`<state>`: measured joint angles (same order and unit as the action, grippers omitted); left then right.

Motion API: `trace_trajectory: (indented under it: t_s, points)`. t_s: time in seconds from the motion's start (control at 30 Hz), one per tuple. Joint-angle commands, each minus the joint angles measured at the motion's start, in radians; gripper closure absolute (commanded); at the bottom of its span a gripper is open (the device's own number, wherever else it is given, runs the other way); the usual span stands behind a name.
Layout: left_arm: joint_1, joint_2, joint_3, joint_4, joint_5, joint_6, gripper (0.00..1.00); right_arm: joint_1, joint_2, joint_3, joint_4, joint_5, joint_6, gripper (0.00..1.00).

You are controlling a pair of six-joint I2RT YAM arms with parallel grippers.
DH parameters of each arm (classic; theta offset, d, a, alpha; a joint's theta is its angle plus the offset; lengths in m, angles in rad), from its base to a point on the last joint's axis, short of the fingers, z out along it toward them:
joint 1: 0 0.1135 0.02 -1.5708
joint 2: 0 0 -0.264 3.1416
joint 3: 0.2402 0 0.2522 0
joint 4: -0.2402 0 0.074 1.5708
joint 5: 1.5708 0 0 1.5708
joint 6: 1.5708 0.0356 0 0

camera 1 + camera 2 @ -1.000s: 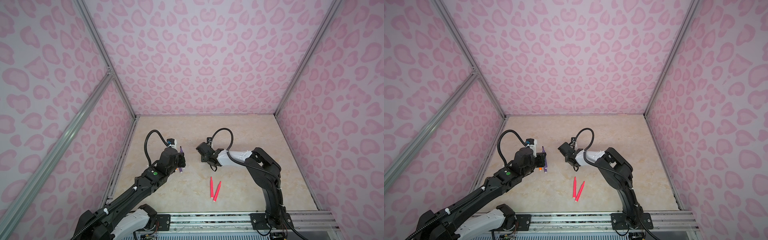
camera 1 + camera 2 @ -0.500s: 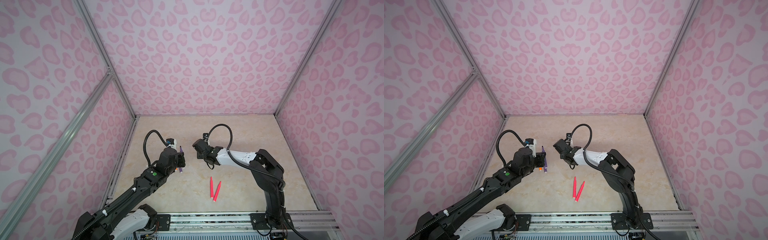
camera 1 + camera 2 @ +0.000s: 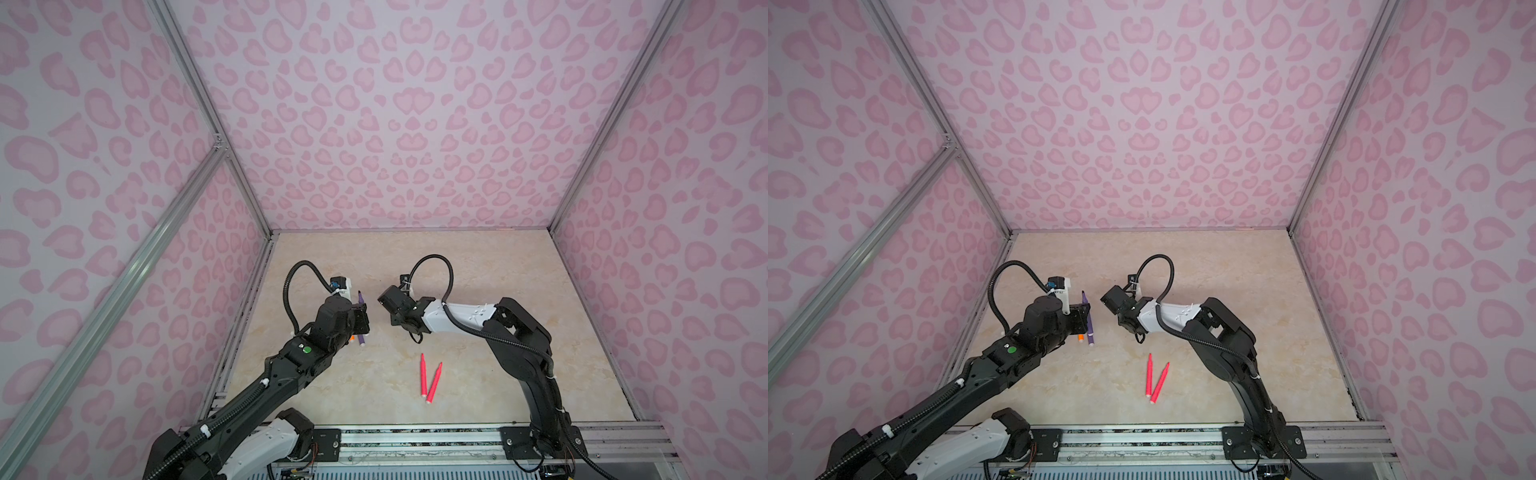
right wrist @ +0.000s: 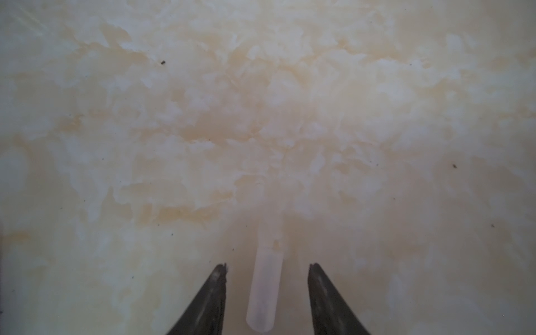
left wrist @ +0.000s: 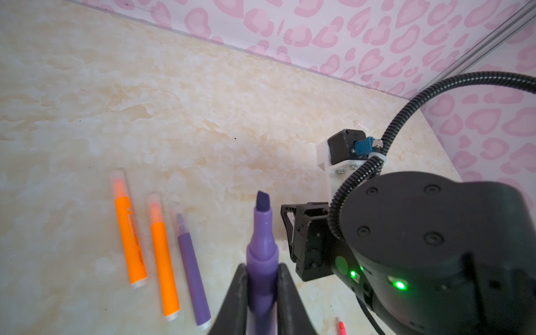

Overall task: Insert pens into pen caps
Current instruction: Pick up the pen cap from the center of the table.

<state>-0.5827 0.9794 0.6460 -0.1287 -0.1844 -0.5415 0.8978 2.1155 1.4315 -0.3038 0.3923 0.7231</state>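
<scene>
the left end effector [image 5: 261, 274] is clamping tight on an uncapped purple pen [image 5: 262, 232], holding it off the bench [image 3: 498, 291] on the left side of the work area. in both top views the pen's long axis is running front to back. its dark chisel tip is aiming toward the back wall [image 3: 395, 124] and its butt toward the front. whether it is sitting level or tipping up i cannot tell.

across from it the right end effector [image 4: 267, 265] is hanging low over the bench with its jaws standing apart. a clear cap [image 4: 265, 290] is lying flat between them with a gap showing on each side, so nothing is being gripped there yet. the cap's long axis is running the same way the fingers point. which end is the open mouth i cannot make out through the blur.

to my eye the step in hand is picking up this cap for the purple pen. the next move is calling for a gentle squeeze across the cap's width, then a lift. after that the mouth needs turning to face the chisel tip, with both axes lined up before they are pushed together.

two orange pens [image 5: 129, 232] and a second purple one [image 5: 191, 269] are lying side by side by the left arm, already wearing caps. two pink-red pens [image 3: 428, 378] are lying near the front in a narrow v, tips toward the back, butts nearly meeting.
</scene>
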Motion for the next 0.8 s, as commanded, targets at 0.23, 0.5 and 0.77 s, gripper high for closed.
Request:
trace_trajectory:
  t_s: [0.23, 0.5, 0.77]
  points:
    - [0.000, 0.016, 0.007, 0.006, -0.007, -0.005, 0.97, -0.013, 0.043, 0.022, -0.030, 0.006, 0.024, 0.63]
    - [0.000, 0.032, 0.016, 0.001, -0.003, -0.005, 0.97, -0.013, 0.033, 0.004, -0.026, -0.029, 0.038, 0.65]
    - [0.000, 0.043, 0.021, -0.001, 0.002, -0.005, 0.97, -0.013, 0.033, -0.008, -0.016, -0.035, 0.041, 0.65]
